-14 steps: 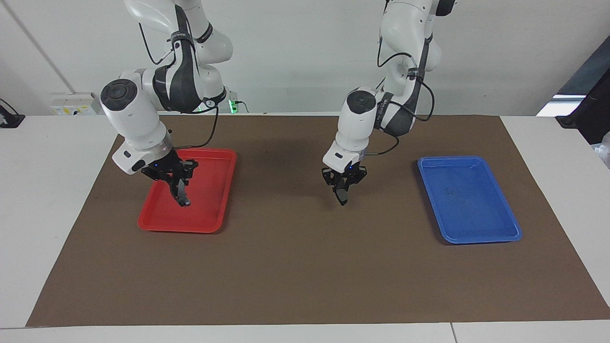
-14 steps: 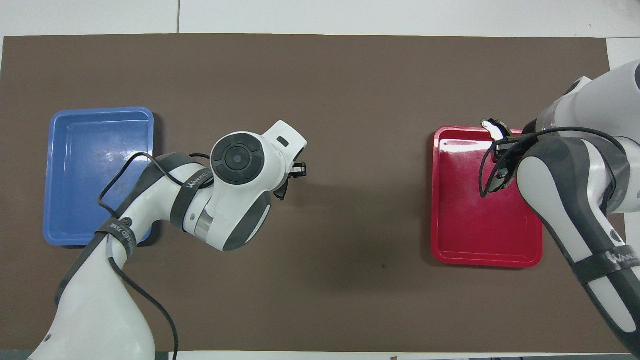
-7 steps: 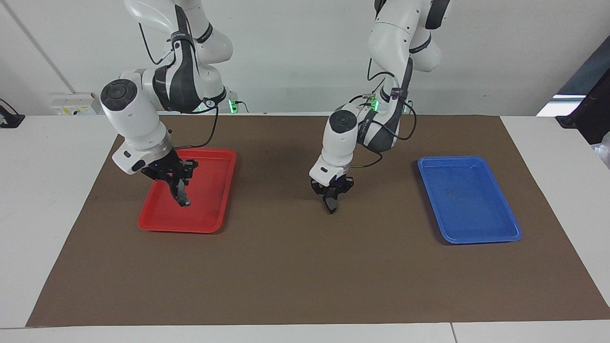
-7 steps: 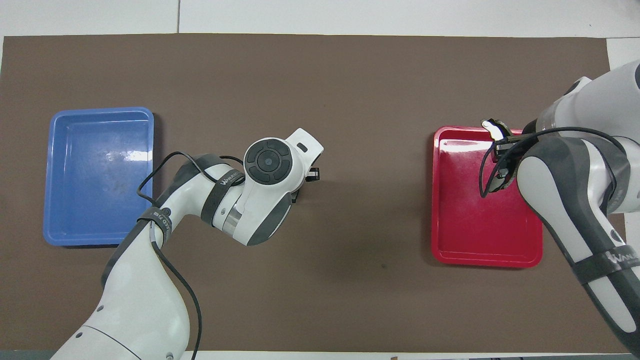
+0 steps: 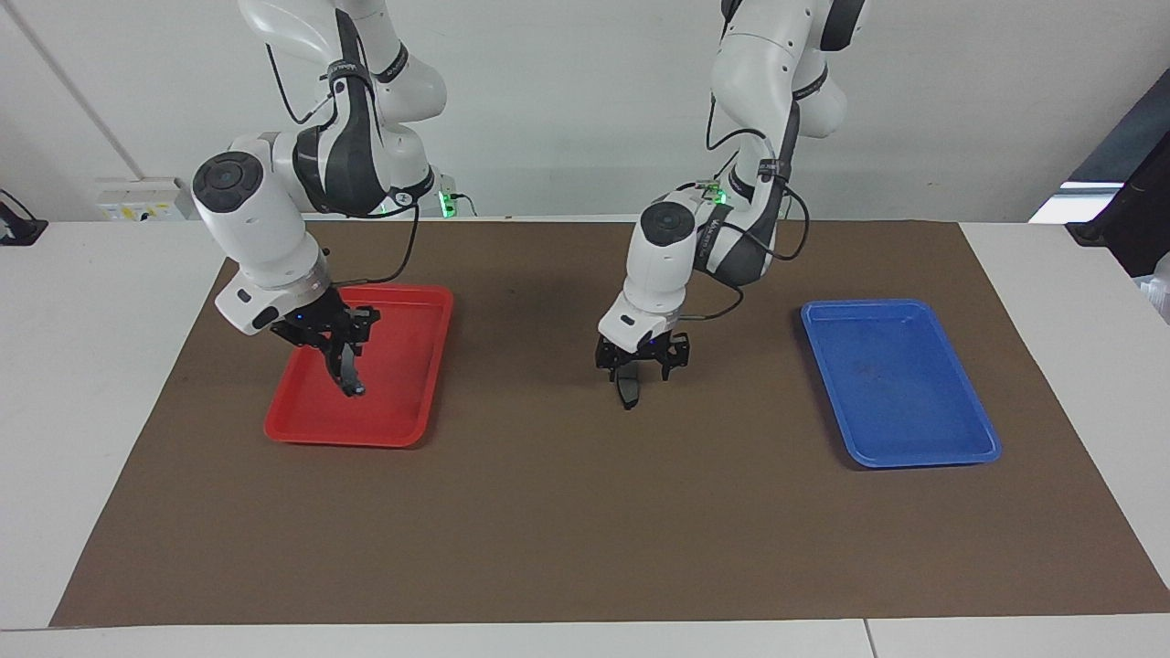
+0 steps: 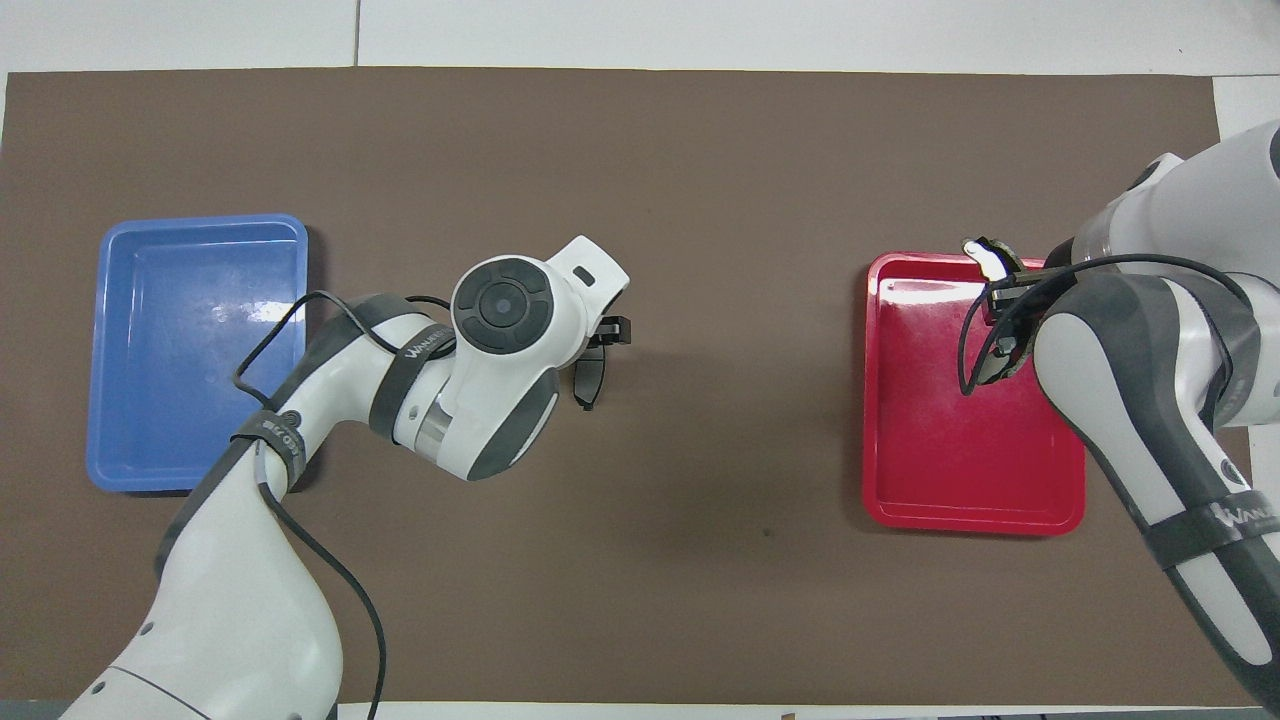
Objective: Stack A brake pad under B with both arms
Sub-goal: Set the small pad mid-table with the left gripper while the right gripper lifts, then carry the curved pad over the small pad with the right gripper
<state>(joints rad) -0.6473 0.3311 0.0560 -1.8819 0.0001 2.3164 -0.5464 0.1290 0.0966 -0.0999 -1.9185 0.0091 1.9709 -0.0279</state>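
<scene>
1. Right now A brake pad [image 5: 628, 391] is straight below my left gripper [image 5: 632, 373]. Its lower end is down near the brown mat; I cannot tell whether it touches, or whether the gripper has let it go.
2. I judge it is meant for the bare mat, between the trays, because it must lie down first as the bottom of the stack.
3. B [image 5: 346, 370] dangles lengthwise beneath my right gripper [image 5: 340, 355], which is clamped on its top end. It is over the red tray [image 5: 366, 441], clear of the tray floor.
4. That arm waits, I judge, so that B comes only once the short pad lies flat.
5. The blue tray [image 5: 914, 457] sits well off to my left gripper's outer side, with nothing in it.
6. The facing view shows the pad below my left gripper. The overhead view hardly can: my left wrist covers most of that gripper, and only the pad's [image 6: 587, 378] dark curved edge peeks out beside it.
7. The overhead view does show open mat around the pad, well apart from both trays.
</scene>
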